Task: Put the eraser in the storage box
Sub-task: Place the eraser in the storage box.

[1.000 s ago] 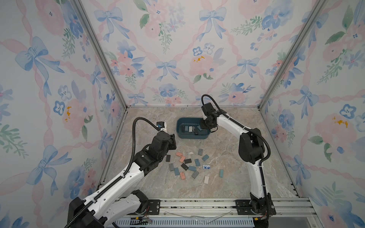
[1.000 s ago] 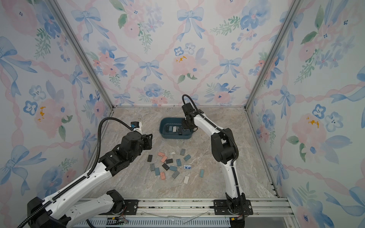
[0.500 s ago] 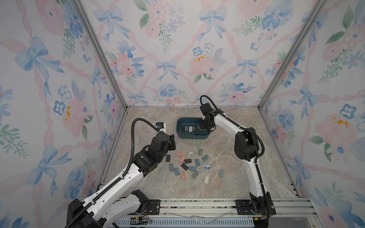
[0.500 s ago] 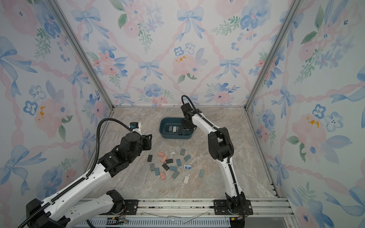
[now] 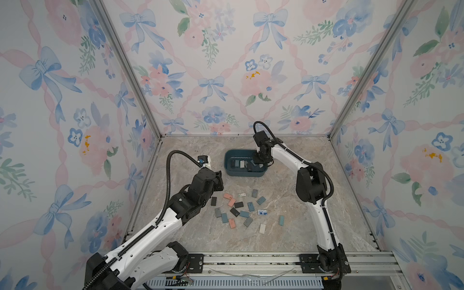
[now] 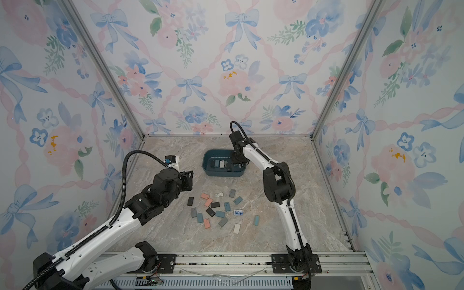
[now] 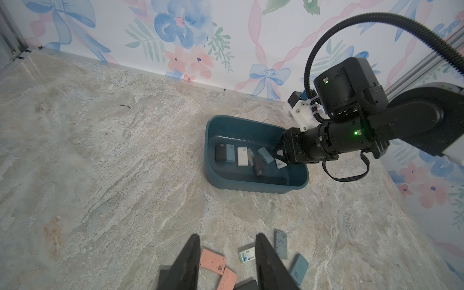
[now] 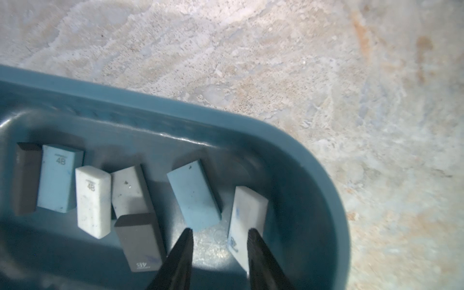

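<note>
Right wrist view: storage box [image 8: 175, 106] holds seven erasers [image 8: 93, 200]; right gripper [image 8: 219, 231] inside it, jaws narrowly apart, empty, pale eraser [image 8: 247, 213] lying alongside. Left gripper [image 7: 227, 236], parted, empty, well apart from box.

Two slim arms, left arm [image 5: 155, 231] and right arm [image 5: 321, 221], glossy white link shells, black joint housings, ribbed black cable conduit [image 5: 167, 175] arching over each wrist, white camera bracket [image 7: 302, 115], small green status light [image 7: 355, 132], left tool [image 7: 227, 237] with tapered matte black fingers [image 7: 187, 261], black base mounts [image 5: 329, 259].
</note>
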Action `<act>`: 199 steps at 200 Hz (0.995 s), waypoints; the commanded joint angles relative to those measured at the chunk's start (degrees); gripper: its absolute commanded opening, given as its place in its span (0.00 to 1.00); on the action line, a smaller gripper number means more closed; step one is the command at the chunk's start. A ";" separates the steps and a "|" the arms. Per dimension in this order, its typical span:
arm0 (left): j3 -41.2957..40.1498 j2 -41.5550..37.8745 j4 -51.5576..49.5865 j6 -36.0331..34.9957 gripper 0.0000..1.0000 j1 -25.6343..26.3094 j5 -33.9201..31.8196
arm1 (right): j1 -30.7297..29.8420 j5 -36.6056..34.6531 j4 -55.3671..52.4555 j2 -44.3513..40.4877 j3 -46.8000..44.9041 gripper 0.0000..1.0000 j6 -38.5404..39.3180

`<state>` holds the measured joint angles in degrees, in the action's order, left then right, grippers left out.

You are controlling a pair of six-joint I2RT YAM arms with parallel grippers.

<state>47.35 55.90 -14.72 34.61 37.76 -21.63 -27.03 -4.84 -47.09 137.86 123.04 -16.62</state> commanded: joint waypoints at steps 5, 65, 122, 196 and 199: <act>-0.59 -1.13 -0.23 0.60 0.39 0.04 0.18 | 0.32 -0.34 -1.85 -0.62 1.24 0.40 0.28; -1.93 -1.56 -0.39 0.92 0.40 0.04 -0.89 | -1.90 -1.17 -2.23 -7.76 -1.22 0.42 0.79; -1.02 0.53 -1.12 2.09 0.40 0.04 0.70 | -3.71 -0.61 4.80 -21.66 -14.74 0.42 -0.97; -0.22 2.62 -6.20 6.21 0.39 0.04 2.44 | -6.44 -1.57 13.74 -40.24 -36.05 0.43 -4.52; -0.24 2.70 -6.37 6.36 0.39 0.04 2.58 | -6.52 -1.62 13.94 -40.66 -36.37 0.43 -4.61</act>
<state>46.19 57.63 -17.17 38.72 37.76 -20.10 -32.18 -5.21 -36.67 101.67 91.09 -19.09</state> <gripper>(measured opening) 0.395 0.427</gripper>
